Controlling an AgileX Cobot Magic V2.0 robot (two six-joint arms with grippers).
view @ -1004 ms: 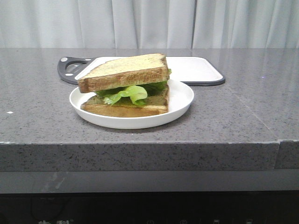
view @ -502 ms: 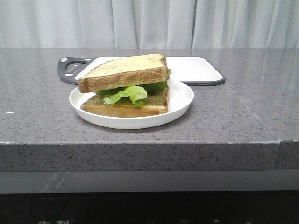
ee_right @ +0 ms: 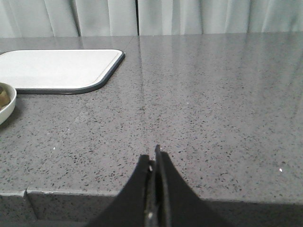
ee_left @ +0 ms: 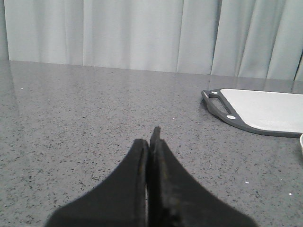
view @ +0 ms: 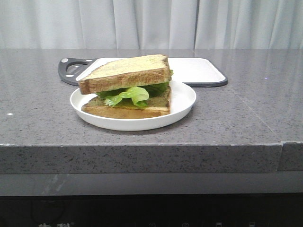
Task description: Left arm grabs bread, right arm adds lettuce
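On the white plate point(view: 182, 101) the bread point(view: 124, 72) sits atop the lettuce point(view: 128, 94), unmoved over the last second. Both grippers, left point(ee_left: 150, 142) and right point(ee_right: 154, 161), rest pinched together and empty above bare tabletop point(view: 246, 113), so the sandwich looks finished.

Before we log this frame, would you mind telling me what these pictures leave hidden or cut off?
- Lettuce, front view: mostly covered by the top bread slice; only its front edge shows.
- Bottom slice: its face is covered.
- Plate, right wrist view: cut off by the frame edge.
- Cutting board, left wrist view: its far end is cropped.
- Both arms: absent from the front view; only the shut left claw and right claw appear, each in its own wrist view.
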